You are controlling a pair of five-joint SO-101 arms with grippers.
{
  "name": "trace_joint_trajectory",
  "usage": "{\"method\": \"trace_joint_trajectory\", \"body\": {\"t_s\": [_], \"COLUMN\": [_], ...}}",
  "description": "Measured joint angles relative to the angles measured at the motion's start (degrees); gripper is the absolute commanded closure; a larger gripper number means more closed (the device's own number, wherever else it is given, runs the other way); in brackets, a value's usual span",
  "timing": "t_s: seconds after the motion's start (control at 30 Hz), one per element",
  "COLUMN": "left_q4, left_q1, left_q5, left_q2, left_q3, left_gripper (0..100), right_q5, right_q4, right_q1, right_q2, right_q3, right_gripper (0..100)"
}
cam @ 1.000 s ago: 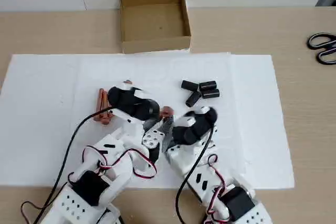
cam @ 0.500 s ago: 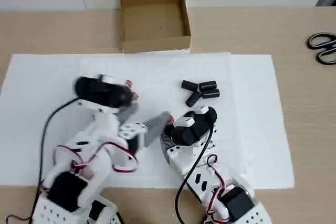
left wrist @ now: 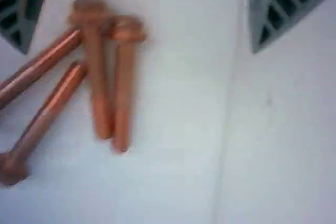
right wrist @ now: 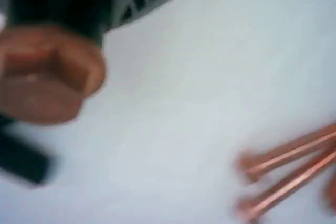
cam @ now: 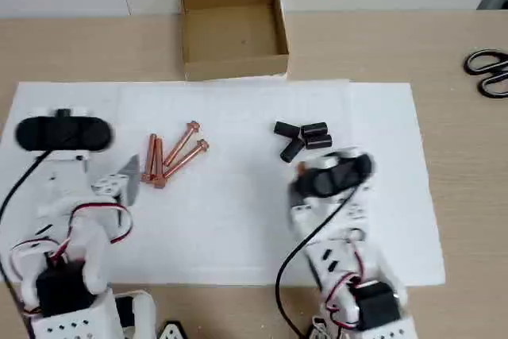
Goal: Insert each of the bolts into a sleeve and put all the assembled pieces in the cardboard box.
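Several copper bolts (cam: 171, 155) lie fanned on the white sheet, close under my left gripper (left wrist: 140, 51), which stands open above the bolts (left wrist: 105, 77). In the high view the left gripper (cam: 127, 182) sits just left of them. Several black sleeves (cam: 303, 139) lie in a heap right of centre. My right gripper (cam: 307, 172) is just below that heap, shut on a bolt whose copper head (right wrist: 47, 72) sticks out of a dark sleeve. The loose bolts (right wrist: 283, 177) show farther off. The cardboard box (cam: 238, 67) stands at the back.
A white paper sheet (cam: 238, 220) covers most of the wooden table. Scissors (cam: 488, 71) lie at the far right edge. One loose sleeve (right wrist: 21, 161) lies near the held bolt. Bare sheet stretches between the bolts and the sleeves.
The two grippers were together at the centre. The left arm has let go and swung far left, uncovering the bolts. The right arm has moved right with the bolt, toward the sleeves.
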Motion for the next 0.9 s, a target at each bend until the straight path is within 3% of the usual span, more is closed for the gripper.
{"method": "trace_joint_trajectory", "body": {"t_s": [0.13, 0.3, 0.47, 0.67, 0.9], "left_q4": [5.8, 10.9, 13.9, 14.0, 14.0], "left_q1": [-1.4, -1.5, -1.5, -1.5, -1.8], "left_q5": [0.0, 0.0, 0.0, 0.0, 0.0], "left_q2": [0.0, -0.4, -0.4, -0.4, -0.4], "left_q3": [-5.4, -12.7, -14.3, -14.3, -14.3], "left_gripper": [74, 75, 75, 75, 75], "right_q5": [4.0, 6.2, 6.2, 2.5, 1.6], "right_q4": [1.2, 1.3, -0.9, -12.5, -35.1], "right_q1": [7.4, 8.6, 8.6, 6.2, 2.4], "right_q2": [2.4, 15.4, 37.4, 64.9, 90.1], "right_q3": [-7.2, -21.3, -40.4, -61.4, -72.6], "right_gripper": [99.5, 99.5, 99.5, 99.5, 99.5]}}
